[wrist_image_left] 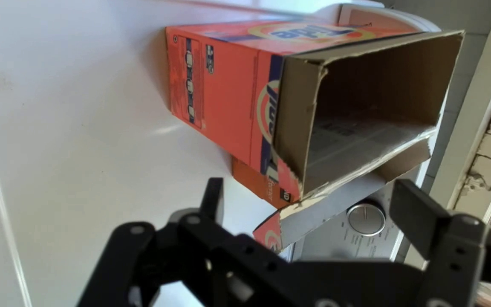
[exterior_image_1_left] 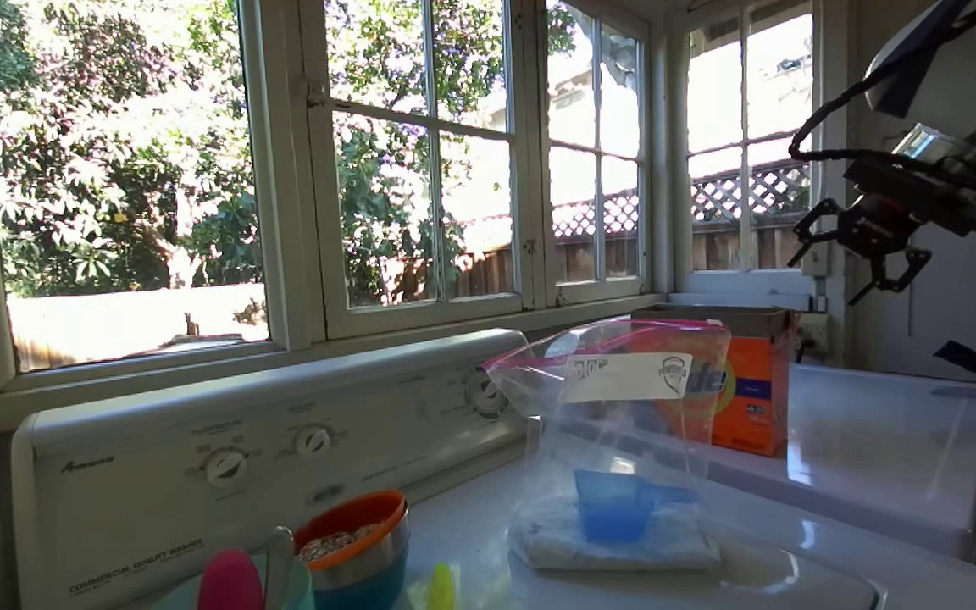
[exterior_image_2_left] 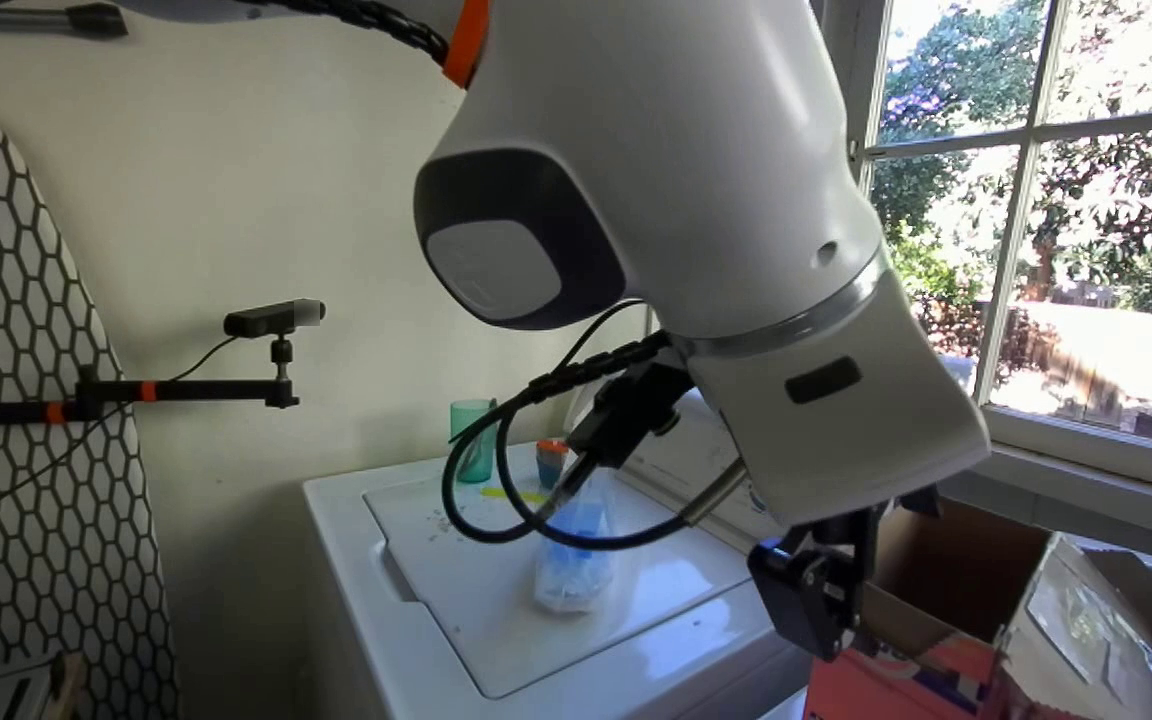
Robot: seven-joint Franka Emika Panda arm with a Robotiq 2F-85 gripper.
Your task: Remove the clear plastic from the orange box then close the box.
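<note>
The orange box (exterior_image_1_left: 759, 385) stands upright with its top open on a white surface beside the washer. In the wrist view the orange box (wrist_image_left: 218, 94) shows a dark hollow inside, and its lid flap (wrist_image_left: 335, 209) hangs outward. The clear plastic (exterior_image_1_left: 539, 457) is a bag with a white label and pink zip. It stands on the washer lid, apart from the box, with a blue scoop (exterior_image_1_left: 615, 508) and white contents inside. The bag (exterior_image_2_left: 576, 585) also shows in an exterior view. My gripper (wrist_image_left: 309, 196) is open and empty, above and beside the box on the flap side.
The washer's back panel (exterior_image_1_left: 158, 491) and the window frame run behind the box. An orange-rimmed cup (exterior_image_1_left: 352, 551) and a yellow-green item (exterior_image_1_left: 441, 586) stand near the bag. A smaller orange carton (wrist_image_left: 258, 183) sits against the box. A camera on a boom (exterior_image_2_left: 276, 318) stands by the wall.
</note>
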